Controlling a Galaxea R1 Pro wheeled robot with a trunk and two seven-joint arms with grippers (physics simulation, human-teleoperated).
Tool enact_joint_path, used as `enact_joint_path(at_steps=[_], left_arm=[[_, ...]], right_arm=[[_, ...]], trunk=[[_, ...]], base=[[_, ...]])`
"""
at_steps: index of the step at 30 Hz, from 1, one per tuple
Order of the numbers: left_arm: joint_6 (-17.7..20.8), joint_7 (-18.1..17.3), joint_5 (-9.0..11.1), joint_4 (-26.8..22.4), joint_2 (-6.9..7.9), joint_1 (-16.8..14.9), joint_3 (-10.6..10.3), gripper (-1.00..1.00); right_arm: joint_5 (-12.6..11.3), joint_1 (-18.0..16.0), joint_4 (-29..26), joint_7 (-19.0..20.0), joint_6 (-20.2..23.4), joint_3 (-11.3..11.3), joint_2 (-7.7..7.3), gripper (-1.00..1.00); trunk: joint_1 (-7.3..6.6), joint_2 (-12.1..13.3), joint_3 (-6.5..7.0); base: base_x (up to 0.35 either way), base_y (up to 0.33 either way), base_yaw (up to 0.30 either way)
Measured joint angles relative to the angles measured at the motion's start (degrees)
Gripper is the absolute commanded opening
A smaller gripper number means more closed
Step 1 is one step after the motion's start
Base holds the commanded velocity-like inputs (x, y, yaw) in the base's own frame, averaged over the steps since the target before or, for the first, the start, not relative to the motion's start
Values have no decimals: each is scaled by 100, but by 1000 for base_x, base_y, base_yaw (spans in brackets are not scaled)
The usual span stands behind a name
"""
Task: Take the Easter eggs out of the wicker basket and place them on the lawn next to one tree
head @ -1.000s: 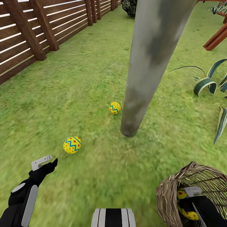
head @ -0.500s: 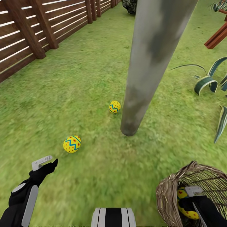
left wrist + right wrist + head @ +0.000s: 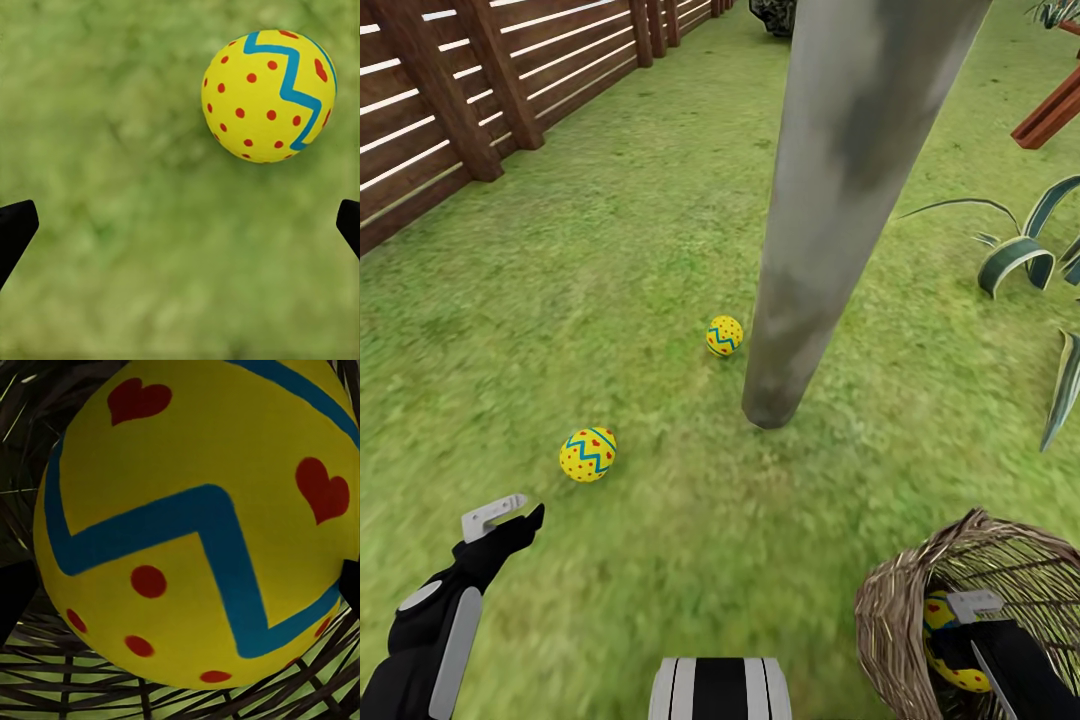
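Two eggs (image 3: 588, 455) (image 3: 724, 335) lie on the lawn (image 3: 610, 250) beside the tree (image 3: 830, 200), left gripper (image 3: 180, 225) spread empty; third egg (image 3: 195, 525) sits in the basket (image 3: 885, 620) between your right gripper (image 3: 972, 640) fingers, clamp unclear: close squarely, lift slowly.

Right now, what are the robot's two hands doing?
Left gripper: open, empty, near an egg on the lawn.
Right gripper: in the wicker basket at the third egg; grip cannot be told.

Two yellow zigzag-banded Easter eggs lie on the lawn (image 3: 610, 250): the far egg (image 3: 724, 335) just left of the tree trunk (image 3: 830, 200), the near egg (image 3: 588, 455) farther left. The third egg (image 3: 945, 640) sits inside the wicker basket (image 3: 890, 620), near right.
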Motion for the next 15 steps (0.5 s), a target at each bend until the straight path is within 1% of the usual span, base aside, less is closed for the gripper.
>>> enact_joint_path(at_steps=[1,6,15], left_arm=[[0,0,0,2,0,0,-1,100],[1,0,0,17,-8,0,-6,100],[2,0,0,52,-12,0,-11,100]], right_arm=[[0,0,0,0,0,0,0,-100],[-5,0,-193,-3,8,13,0,-100],[-1,0,-210,-5,18,17,0,-100]], trunk=[[0,0,0],[0,0,0],[0,0,0]], base=[[0,0,0],[0,0,0],[0,0,0]])
